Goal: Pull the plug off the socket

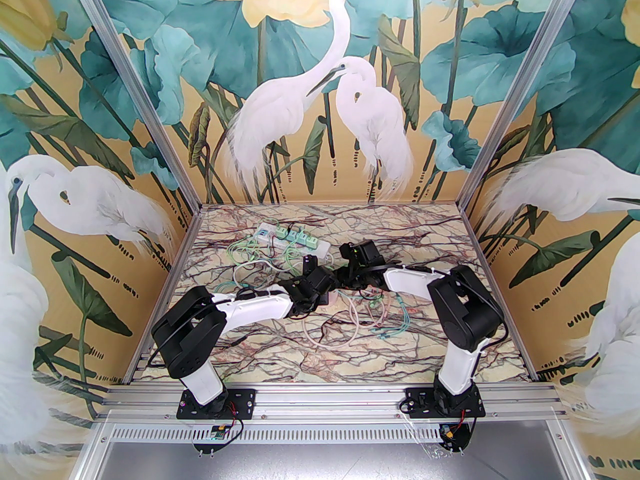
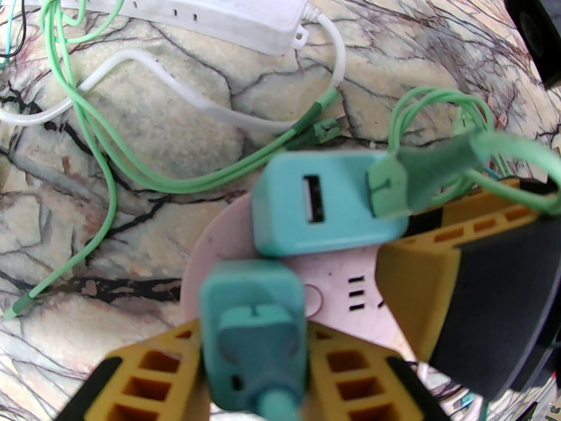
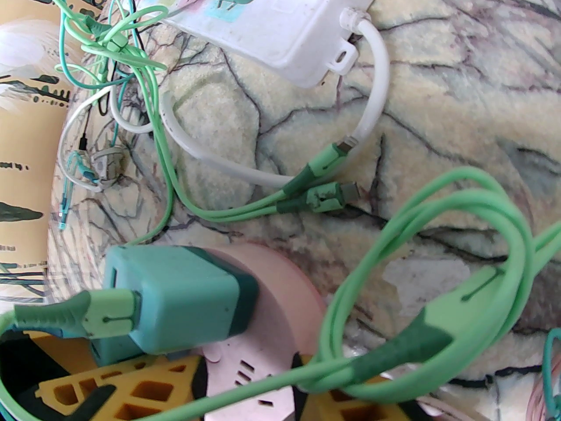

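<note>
My left gripper point(image 2: 254, 340) is clamped on the teal charger plug point(image 2: 252, 318), which is seated at 6 o'clock on the pink round socket point(image 2: 350, 309). A second teal charger point(image 2: 320, 204) sits at 12. My right gripper point(image 3: 245, 379) pinches the socket's sides. The white power strip point(image 2: 219, 9) lies off at 11 o'clock.

Top cam's high behind both bases point(image 1: 202, 398), looking down at the table point(image 1: 300, 363). Wrist cams ride super close, each peering past its yellow fingers point(image 2: 350, 366). Both catch the same pink socket point(image 2: 342, 274) between them, white strip point(image 3: 298, 29) beyond.
</note>
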You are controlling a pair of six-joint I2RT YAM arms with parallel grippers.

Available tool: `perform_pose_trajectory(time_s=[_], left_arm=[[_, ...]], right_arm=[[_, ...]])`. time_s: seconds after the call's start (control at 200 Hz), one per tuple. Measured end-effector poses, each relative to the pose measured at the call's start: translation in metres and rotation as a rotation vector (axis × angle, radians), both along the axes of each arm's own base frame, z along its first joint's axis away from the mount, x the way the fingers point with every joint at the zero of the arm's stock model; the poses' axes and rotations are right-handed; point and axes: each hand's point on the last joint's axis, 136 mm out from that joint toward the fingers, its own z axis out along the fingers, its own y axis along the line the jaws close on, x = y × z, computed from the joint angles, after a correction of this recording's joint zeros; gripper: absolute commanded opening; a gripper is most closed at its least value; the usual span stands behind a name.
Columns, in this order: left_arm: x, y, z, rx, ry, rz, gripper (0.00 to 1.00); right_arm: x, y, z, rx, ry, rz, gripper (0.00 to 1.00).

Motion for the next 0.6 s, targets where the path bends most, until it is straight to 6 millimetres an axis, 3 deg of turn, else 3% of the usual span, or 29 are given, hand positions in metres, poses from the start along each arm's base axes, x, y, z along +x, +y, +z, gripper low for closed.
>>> perform_pose_trajectory(time_s=[0.3, 0.6], left_arm=[[0.000, 0.000, 0.000, 0.000, 0.001, -0.001, 0.35], [0.000, -0.001, 0.000, 0.000, 0.008, -0.002, 0.37]], right_arm=[[-0.004, -0.011, -0.011, -0.062, 0.028, -0.027, 0.42], [-0.005, 0.003, -0.019, -0.024, 0.044, 0.016, 0.43]])
